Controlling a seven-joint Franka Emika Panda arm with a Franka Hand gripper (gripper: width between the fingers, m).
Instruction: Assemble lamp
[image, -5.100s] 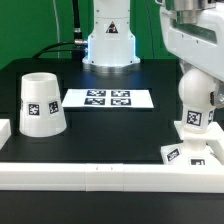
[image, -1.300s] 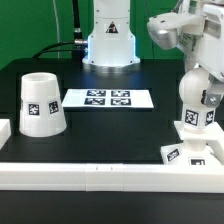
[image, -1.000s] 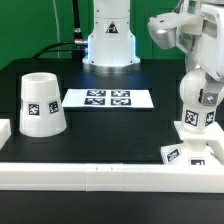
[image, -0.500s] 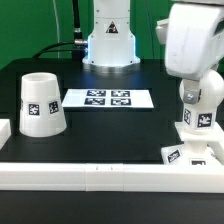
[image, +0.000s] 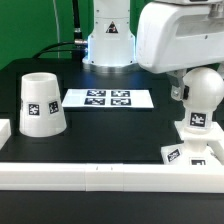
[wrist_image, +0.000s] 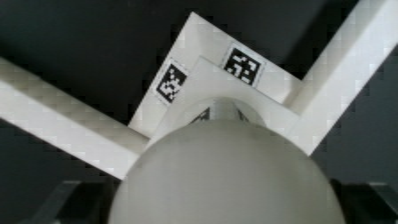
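A plain green backdrop rises behind the matte black tabletop, evenly lit, with a long white border rail along its near edge.

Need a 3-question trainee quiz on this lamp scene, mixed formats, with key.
1. Fill in: the white tapered plastic shade stands to the exterior view's ___ of the flat white marker board.
2. What does the round-headed white plastic bulb stand on? A the shade; B the square flat white base; C the marker board.
3. True or false: the shade sits over the bulb.
Key: 1 left; 2 B; 3 false.
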